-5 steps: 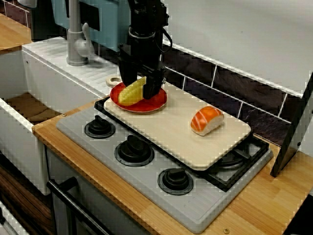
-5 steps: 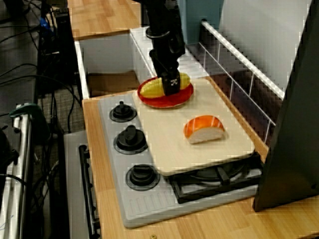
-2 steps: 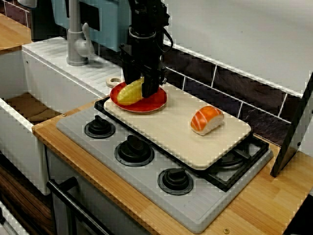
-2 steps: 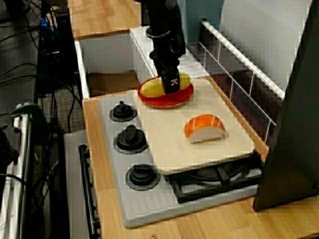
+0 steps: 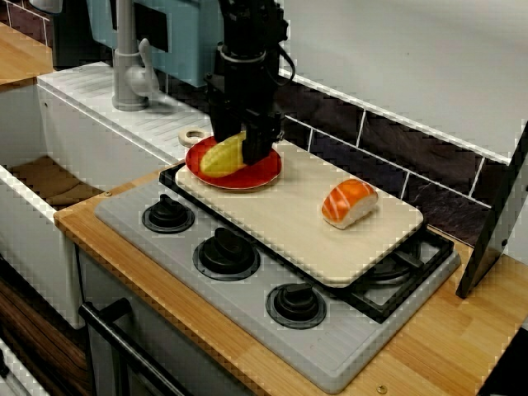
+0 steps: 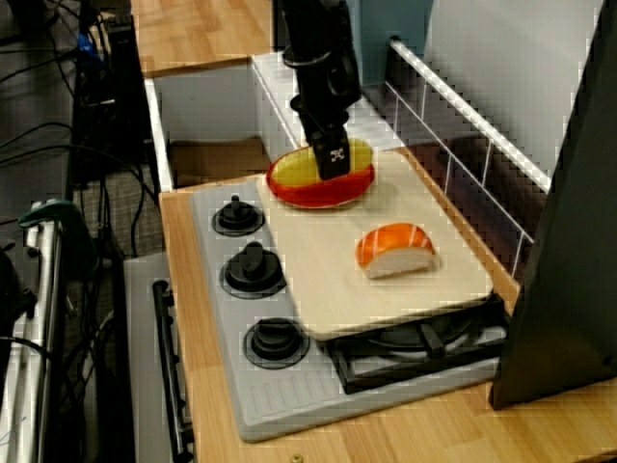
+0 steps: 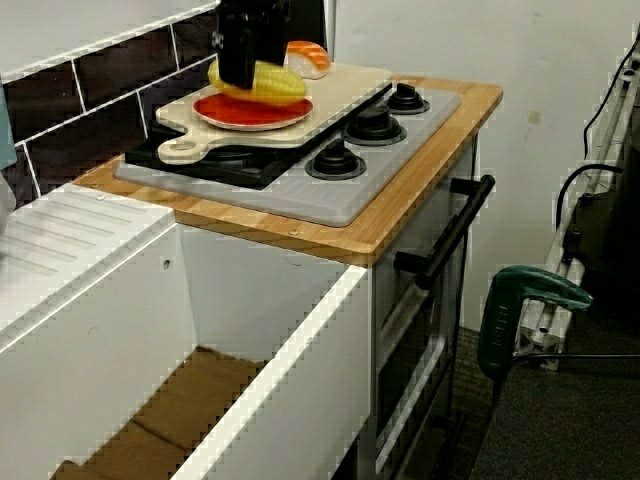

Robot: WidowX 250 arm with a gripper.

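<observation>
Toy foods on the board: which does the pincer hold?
The yellow corn cob over the red plate, clamped in the pincer; the salmon sushi lies apart, untouched.

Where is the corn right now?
In the front view, the corn is clamped in the end effector over the red plate, at the cutting board's end nearest the faucet, apart from the salmon sushi.

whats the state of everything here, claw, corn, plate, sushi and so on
claw: shut on the corn cob
corn cob: gripped, over the red plate, seemingly just clear of it
red plate: flat on the cutting board
salmon nigiri: upright on the cutting board, untouched
cutting board: flat across the hob
oven door: shut
</observation>
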